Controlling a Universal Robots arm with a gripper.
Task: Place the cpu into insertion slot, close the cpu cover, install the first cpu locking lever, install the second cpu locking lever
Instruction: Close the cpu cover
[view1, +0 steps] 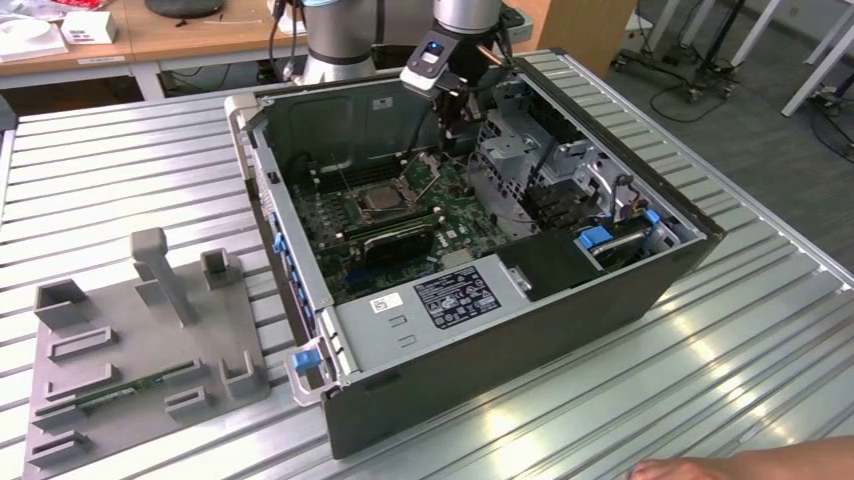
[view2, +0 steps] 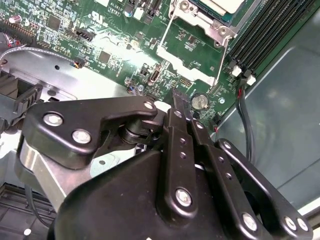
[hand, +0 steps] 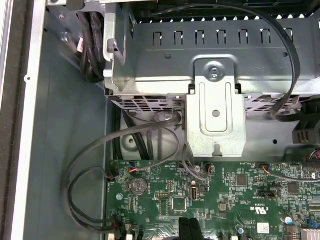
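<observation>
One arm over the slatted bench (view1: 120, 150), reaching into the open computer case (view1: 534, 330) lying on its side. Green motherboard (view1: 441, 225) faces up inside. The insertion slot (view1: 358, 205) sits mid-board, and the cpu (view2: 225, 4) is already seated in it, silvery top showing. The cpu cover (view2: 167, 47) looks swung up off the slot: in the second wrist view bare green board shows through its square cut-out, so I read it as open, not yet closed. The gripper (view2: 181, 100) hangs just off the cover's near edge, jaws clenched together, nothing visible between them. Key geometry: the cover stands between the jaw tips and the slot, cpu beyond it. In the exterior view the gripper (view1: 451, 122) is above the board, with the slot off toward the exterior view's left and nearer the camera. Can't tell if the tips touch the cover. Locking levers too small to call. A person's hand (view1: 747, 465) rests at the bench edge, well apart.
</observation>
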